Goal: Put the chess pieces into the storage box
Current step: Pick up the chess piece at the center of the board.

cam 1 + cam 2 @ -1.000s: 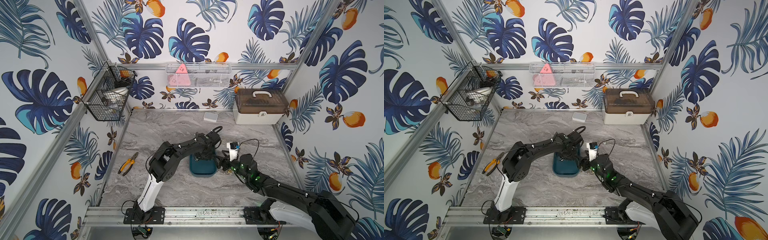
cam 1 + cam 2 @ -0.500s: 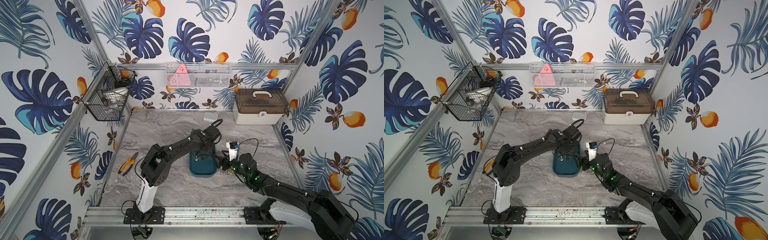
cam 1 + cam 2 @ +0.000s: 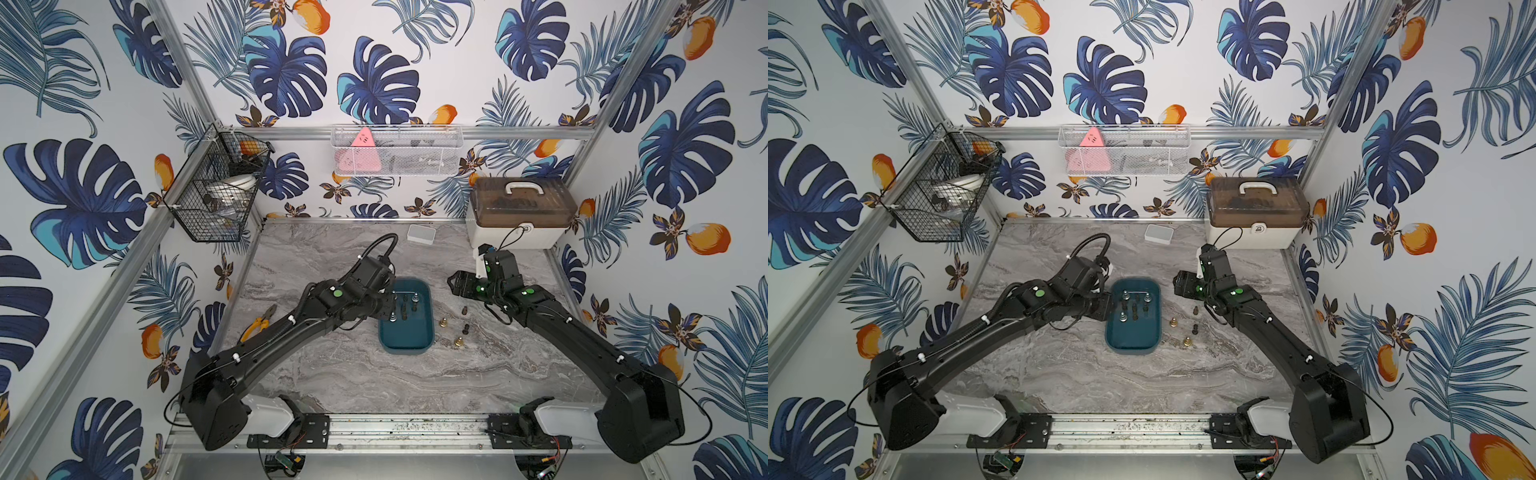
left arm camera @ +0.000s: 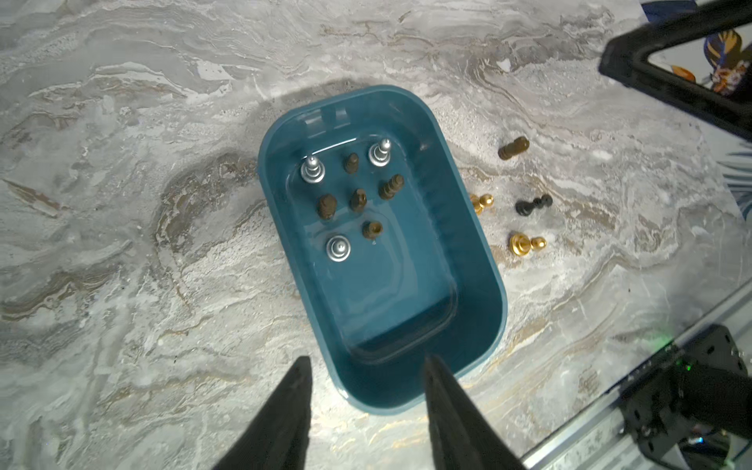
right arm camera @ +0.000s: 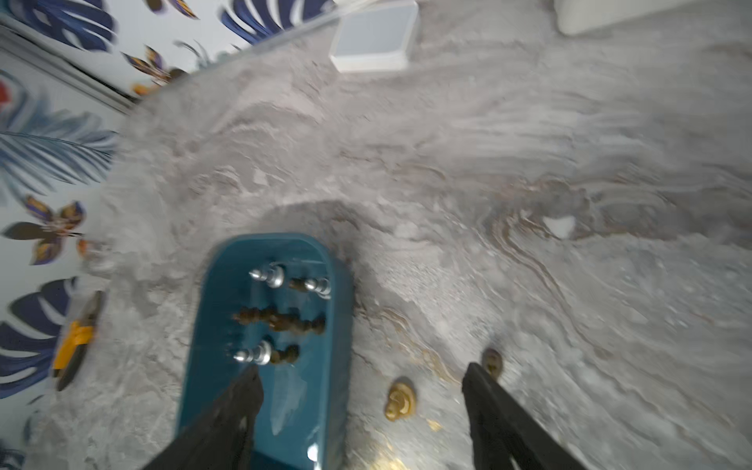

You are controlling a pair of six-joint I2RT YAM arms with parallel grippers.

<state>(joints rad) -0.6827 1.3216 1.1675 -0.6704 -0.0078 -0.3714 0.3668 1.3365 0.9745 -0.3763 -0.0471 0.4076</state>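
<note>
1. A pair of yellow-handled pliers (image 3: 259, 326) lies at the left edge of the marble tabletop (image 3: 332, 374), well apart from everything else.
2. The left gripper (image 4: 366, 358) hangs at the left rim of the storage box. Its fingers (image 4: 293, 407) are parted with nothing between them, so it holds no piece.
3. The storage box (image 3: 405, 343), a dark teal tray, sits near the middle of the tabletop with its long sides running front to back.
4. Eight chess pieces (image 4: 358, 199) stand in the far half of the box. Three are silver pieces (image 4: 337, 248) and five are dark brown pieces (image 4: 326, 206). The near half of the box is bare.
5. A small white box (image 3: 421, 233) rests at the back of the tabletop, behind the storage box.
6. Four loose pieces stand on the tabletop just right of the storage box: two gold pieces (image 3: 458, 341), one brown piece (image 3: 464, 310) and one black piece (image 3: 466, 329). None of them touches the box.
7. The right gripper (image 5: 362, 366) hovers behind and to the right of these loose pieces. Its fingers (image 5: 500, 411) are spread wide and it grasps nothing. In its blurred wrist view, a gold piece and the rim of the box lie below the gap.
8. A white case (image 3: 515, 216) with a brown lid stands in the back right corner.
</note>
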